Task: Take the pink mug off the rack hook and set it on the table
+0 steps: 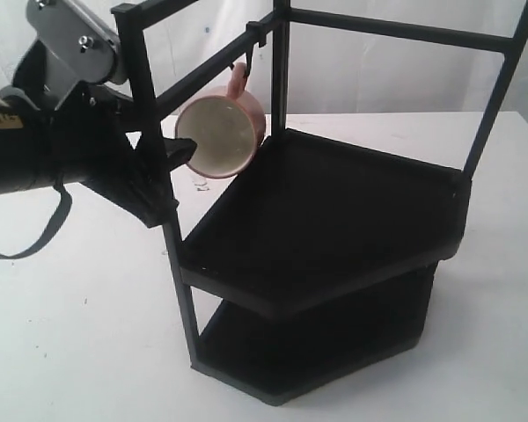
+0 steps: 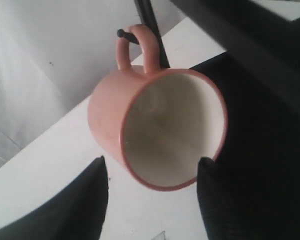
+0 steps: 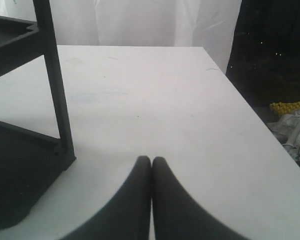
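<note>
**Left jaws:** parted, with one dark finger (image 2: 85,200) on each side of the lower rim of the pink mug (image 2: 165,130). You cannot tell whether either finger touches it. The mug hangs by its loop handle (image 2: 140,47) from the rack hook (image 2: 122,34). Its cream mouth is tipped toward your left wrist camera. It hangs beside the upper shelf of the rack (image 1: 334,211), clear of the desk (image 1: 70,334).

**Right jaws:** pressed together, holding nothing, low over the desk near a rack post (image 3: 55,85).

In the exterior view a rack bar hides part of your left jaws, and your right arm lies outside the frame. The yellow label (image 1: 6,120) on the left arm is too blurred to read.
</note>
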`<action>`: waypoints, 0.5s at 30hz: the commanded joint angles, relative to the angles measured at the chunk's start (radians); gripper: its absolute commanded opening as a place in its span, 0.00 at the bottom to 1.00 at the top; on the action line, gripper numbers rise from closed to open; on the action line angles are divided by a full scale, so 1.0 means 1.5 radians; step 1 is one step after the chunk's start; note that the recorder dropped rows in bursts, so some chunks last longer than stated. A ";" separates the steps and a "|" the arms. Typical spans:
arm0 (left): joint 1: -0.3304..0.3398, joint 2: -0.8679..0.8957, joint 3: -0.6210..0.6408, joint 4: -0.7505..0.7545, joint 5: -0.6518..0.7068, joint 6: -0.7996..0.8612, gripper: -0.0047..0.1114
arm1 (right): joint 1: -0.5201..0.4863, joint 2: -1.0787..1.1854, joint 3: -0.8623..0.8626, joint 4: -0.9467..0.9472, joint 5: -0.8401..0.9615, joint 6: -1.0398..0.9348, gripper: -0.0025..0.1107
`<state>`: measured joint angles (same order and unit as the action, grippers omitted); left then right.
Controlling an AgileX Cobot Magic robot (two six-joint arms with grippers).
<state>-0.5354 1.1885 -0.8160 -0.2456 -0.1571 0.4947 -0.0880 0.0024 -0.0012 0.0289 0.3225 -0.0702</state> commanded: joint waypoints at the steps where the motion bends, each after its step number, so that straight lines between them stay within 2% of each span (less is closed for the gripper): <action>1: -0.003 -0.001 -0.034 -0.005 0.151 0.046 0.54 | -0.001 -0.002 0.001 0.002 -0.006 -0.001 0.02; 7: -0.001 -0.037 -0.040 0.040 0.179 0.045 0.54 | -0.001 -0.002 0.001 0.002 -0.006 -0.001 0.02; 9: 0.012 -0.053 -0.040 0.054 0.180 0.042 0.54 | -0.001 -0.002 0.001 0.001 -0.006 -0.001 0.02; 12: 0.056 -0.068 -0.040 0.056 0.159 0.035 0.54 | -0.001 -0.002 0.001 0.001 -0.006 -0.001 0.02; 15: 0.114 -0.059 -0.035 0.041 0.083 0.005 0.54 | -0.001 -0.002 0.001 0.001 -0.006 -0.001 0.02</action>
<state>-0.4321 1.0980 -0.8679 -0.1628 0.0619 0.5473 -0.0880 0.0024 -0.0012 0.0289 0.3225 -0.0702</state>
